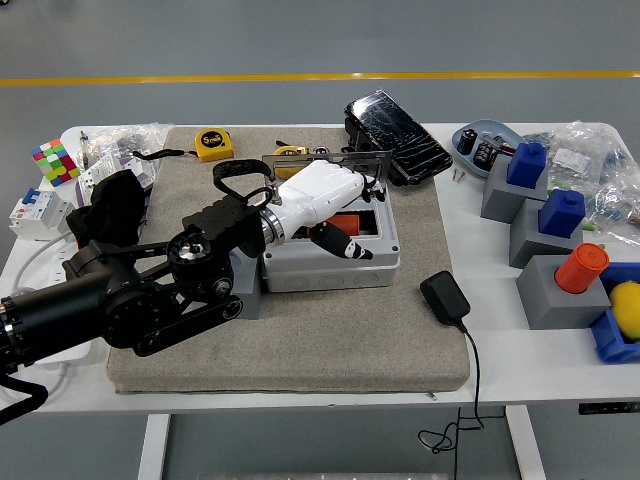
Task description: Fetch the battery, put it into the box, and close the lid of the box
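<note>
In the head view, the left hand [322,200] reached from eight o'clock over the grey box [335,262] at the middle of the mat [300,340], its fingers [340,243] loosely curled down over the box's opening and gripping nothing I could make out. The orange battery [347,224] lay inside the box, partly hidden under the hand's fingers, and the clear lid [350,163] stood raised at the box's twelve o'clock edge. A black adapter [444,297] lay on the mat at four o'clock of the box, with a yellow tape [212,144] at eleven o'clock.
</note>
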`<state>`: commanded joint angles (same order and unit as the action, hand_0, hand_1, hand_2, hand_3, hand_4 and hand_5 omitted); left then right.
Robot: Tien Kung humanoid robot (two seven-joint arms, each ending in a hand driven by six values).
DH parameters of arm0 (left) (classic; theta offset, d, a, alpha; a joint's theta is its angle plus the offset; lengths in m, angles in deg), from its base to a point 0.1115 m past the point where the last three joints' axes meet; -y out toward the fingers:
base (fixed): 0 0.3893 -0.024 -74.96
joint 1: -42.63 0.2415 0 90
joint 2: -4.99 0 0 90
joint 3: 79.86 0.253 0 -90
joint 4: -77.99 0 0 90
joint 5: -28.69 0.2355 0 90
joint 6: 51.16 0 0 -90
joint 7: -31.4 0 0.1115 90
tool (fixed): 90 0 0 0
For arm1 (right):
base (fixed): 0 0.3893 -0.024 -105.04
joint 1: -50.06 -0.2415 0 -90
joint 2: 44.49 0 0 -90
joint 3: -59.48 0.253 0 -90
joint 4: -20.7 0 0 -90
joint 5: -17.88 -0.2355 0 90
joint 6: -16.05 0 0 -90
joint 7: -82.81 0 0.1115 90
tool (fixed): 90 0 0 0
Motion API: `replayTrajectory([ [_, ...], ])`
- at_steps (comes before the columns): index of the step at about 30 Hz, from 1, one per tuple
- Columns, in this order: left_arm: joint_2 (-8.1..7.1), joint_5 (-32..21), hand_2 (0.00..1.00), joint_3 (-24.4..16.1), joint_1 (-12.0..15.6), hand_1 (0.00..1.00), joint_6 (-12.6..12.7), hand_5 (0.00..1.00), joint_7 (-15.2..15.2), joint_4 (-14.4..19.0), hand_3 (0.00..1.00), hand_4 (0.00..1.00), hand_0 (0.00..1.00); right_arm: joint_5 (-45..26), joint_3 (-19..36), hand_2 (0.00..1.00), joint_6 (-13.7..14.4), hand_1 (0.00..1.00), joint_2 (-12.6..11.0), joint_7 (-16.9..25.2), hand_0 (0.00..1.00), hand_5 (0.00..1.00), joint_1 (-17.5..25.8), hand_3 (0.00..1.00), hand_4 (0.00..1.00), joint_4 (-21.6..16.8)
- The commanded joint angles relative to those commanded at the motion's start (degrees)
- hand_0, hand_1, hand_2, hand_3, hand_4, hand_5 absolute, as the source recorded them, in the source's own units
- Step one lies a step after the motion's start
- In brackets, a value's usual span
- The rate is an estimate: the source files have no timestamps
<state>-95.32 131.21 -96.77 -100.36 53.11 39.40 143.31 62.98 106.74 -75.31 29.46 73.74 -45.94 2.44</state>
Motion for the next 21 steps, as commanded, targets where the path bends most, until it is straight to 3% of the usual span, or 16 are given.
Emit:
replayTrajectory([
  [2, -0.61, -0.42, 0.66, -1.45, 0.5, 0.652, 0.18, 0.411, -0.41, 1.73, 0.719, 0.998, 0.508, 0.05, 0.29, 0.708, -0.01, 0.68, 0.06, 0.01, 0.676, 0.524, 0.06, 0.558, 0.916, -0.04],
  [3, -0.8, -0.65, 0.602, -1.9, 0.65, 0.602, 0.29, 0.435, -0.59, 2.29, 0.692, 0.998, 0.41, 0.07, 0.37, 0.708, -0.01, 0.68, 0.07, 0.02, 0.676, 0.524, 0.08, 0.559, 0.914, -0.05],
  [8, -2.13, -4.12, 0.602, -5.49, 1.44, 0.602, 1.97, 0.435, -2.08, 6.24, 0.692, 0.998, 0.41, 0.09, 0.81, 0.708, -0.01, 0.68, 0.25, 0.03, 0.676, 0.524, 0.13, 0.559, 0.914, -0.02],
  [10, -2.46, -5.85, 0.582, -7.2, 1.74, 0.587, 2.12, 0.483, -2.19, 7.49, 0.671, 0.998, 0.38, 0.09, 0.84, 0.707, -0.03, 0.68, 0.3, 0.04, 0.676, 0.523, 0.15, 0.558, 0.916, -0.04],
  [14, -2.55, -7.17, 0.582, -9.9, 2.17, 0.587, 2.9, 0.483, -2.13, 7.78, 0.671, 0.998, 0.38, 0.05, 0.82, 0.707, -0.04, 0.68, 0.36, 0.03, 0.676, 0.523, 0.1, 0.558, 0.916, -0.03],
  [15, -2.5, -6.98, 0.682, -10.34, 2.25, 0.685, 2.87, 0.579, -1.69, 7.49, 0.741, 0.998, 0.577, 0.05, 0.84, 0.707, -0.05, 0.68, 0.37, 0.03, 0.676, 0.522, 0.09, 0.557, 0.915, -0.05],
  [20, -2.52, -4.25, 0.682, -11.46, 2.53, 0.685, 0.79, 0.579, 2.61, 4.44, 0.741, 0.998, 0.577, 0.01, 0.99, 0.707, -0.05, 0.68, 0.42, 0.02, 0.676, 0.522, 0.06, 0.557, 0.915, -0.04],
  [21, -2.63, -4.13, 0.735, -11.41, 2.56, 0.76, 0.13, 0.628, 3.48, 4.06, 0.794, 0.998, 0.666, 0.02, 1.03, 0.707, -0.05, 0.68, 0.42, 0.01, 0.676, 0.522, 0.08, 0.557, 0.915, -0.05],
])
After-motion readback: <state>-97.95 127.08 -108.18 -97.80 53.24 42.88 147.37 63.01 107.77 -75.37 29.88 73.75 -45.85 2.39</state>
